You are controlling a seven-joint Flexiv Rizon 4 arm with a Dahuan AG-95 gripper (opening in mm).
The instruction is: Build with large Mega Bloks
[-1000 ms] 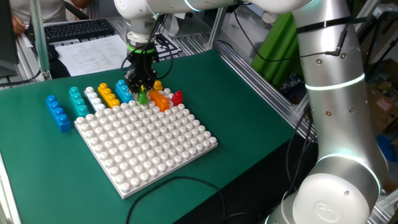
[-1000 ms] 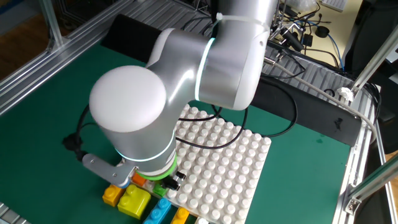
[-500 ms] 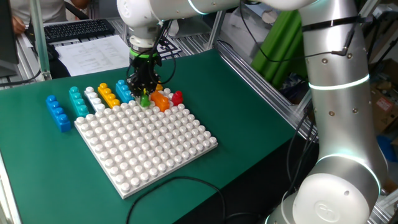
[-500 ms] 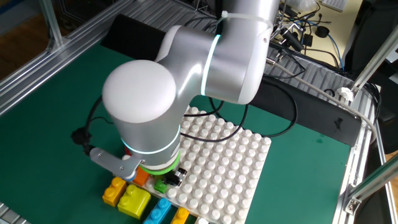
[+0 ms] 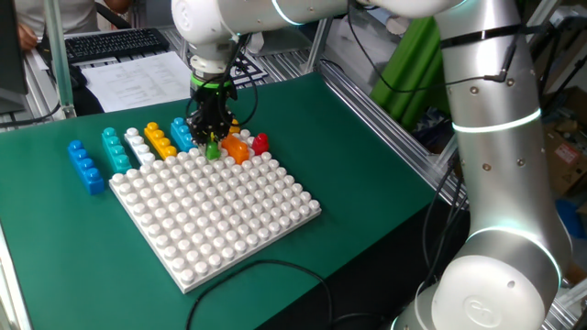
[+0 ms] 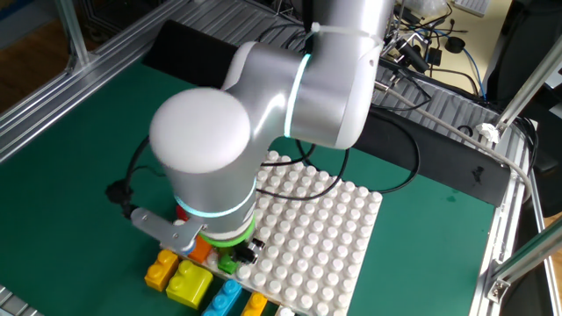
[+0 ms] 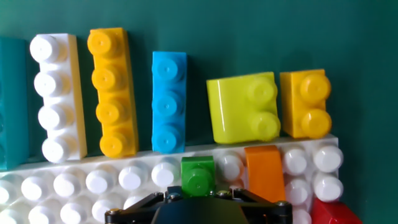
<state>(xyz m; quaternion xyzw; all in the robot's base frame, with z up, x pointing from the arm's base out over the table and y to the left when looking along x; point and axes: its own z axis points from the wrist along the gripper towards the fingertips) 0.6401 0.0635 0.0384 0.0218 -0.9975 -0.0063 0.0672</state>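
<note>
Small green single-stud plastic block (image 7: 198,176) is seen directly under the black two-finger gripper (image 5: 210,137), pointed straight down at the far edge row of the white studded baseplate (image 5: 220,220), orange brick (image 7: 265,172) alongside; grasp vs. release can't be told.

Gripper fingers showing at the hand view's bottom edge; red brick (image 7: 333,213) and teal brick (image 7: 11,102) being cropped at its corners.
</note>
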